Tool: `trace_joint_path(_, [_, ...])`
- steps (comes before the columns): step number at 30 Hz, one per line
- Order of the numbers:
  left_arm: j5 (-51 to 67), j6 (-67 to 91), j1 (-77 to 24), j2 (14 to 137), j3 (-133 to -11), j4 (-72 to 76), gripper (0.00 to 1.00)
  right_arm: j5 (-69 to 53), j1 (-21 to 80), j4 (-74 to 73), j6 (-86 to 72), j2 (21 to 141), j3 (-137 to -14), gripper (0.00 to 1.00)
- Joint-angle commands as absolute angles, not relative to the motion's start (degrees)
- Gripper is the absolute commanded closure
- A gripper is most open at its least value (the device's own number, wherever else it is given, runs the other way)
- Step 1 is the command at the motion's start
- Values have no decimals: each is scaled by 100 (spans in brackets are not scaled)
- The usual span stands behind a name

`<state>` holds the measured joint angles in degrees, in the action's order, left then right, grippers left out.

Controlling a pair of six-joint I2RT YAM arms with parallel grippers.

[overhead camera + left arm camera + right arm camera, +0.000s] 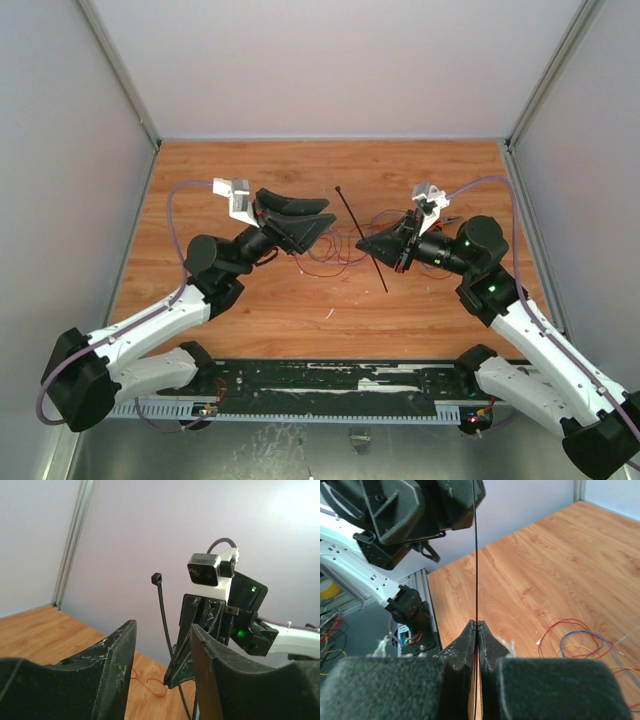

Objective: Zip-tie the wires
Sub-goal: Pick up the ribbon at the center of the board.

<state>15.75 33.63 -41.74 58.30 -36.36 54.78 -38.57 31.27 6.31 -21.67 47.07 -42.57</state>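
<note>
Zip tie pinched between right fingers, left fingers spread, near it, not touching

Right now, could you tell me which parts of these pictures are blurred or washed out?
Top external view: even light, soft shadows, the wires barely resolved. Left wrist view: the zip tie is a crisp silhouette on the pale wall, which washes out at upper right. Right wrist view: the right pincer blurs nearest the lens; the wooden table is sharp.
</note>
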Motion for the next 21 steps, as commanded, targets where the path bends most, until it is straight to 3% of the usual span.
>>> trace_joint_path(1, [1806, 3462, -4146, 6001, -3659, 5831, 52, -4195, 3188, 1098, -2573, 4661, -4099, 100])
trace_joint_path(21, [2083, 3630, -4155, 6287, -3745, 6093, 82, -3815, 3614, 1541, -2695, 4994, -3978, 100])
